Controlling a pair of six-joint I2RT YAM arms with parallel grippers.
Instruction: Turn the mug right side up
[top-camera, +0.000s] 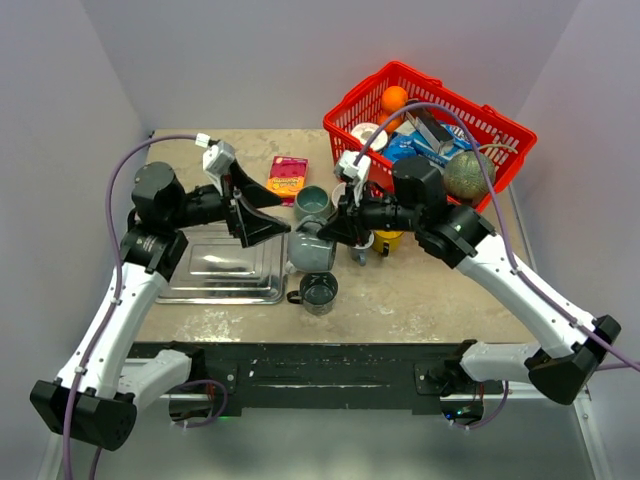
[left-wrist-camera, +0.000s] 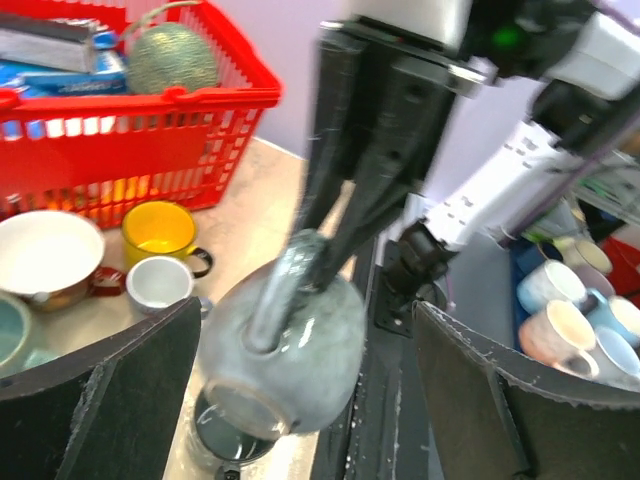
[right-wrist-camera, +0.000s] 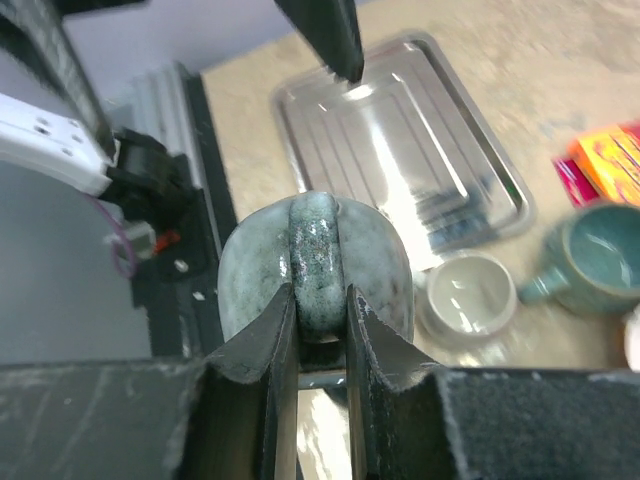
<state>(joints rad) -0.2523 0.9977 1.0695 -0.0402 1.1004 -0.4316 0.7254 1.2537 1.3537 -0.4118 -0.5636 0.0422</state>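
The mug (top-camera: 312, 251) is grey-green and glazed. It hangs tilted above the table's middle, over a dark glass mug (top-camera: 318, 292). My right gripper (top-camera: 340, 228) is shut on its handle (right-wrist-camera: 318, 262), with the mug body (right-wrist-camera: 245, 285) beyond the fingers (right-wrist-camera: 275, 345). In the left wrist view the mug (left-wrist-camera: 300, 345) shows a round flat end facing down-left. My left gripper (top-camera: 272, 222) is open and empty, just left of the mug, which sits just beyond its fingertips.
A metal tray (top-camera: 222, 265) lies at the left. A teal mug (top-camera: 313, 203), a small white cup (right-wrist-camera: 465, 297), a yellow mug (top-camera: 388, 241) and a snack packet (top-camera: 287, 178) stand behind. A red basket (top-camera: 500, 125) of goods fills the back right.
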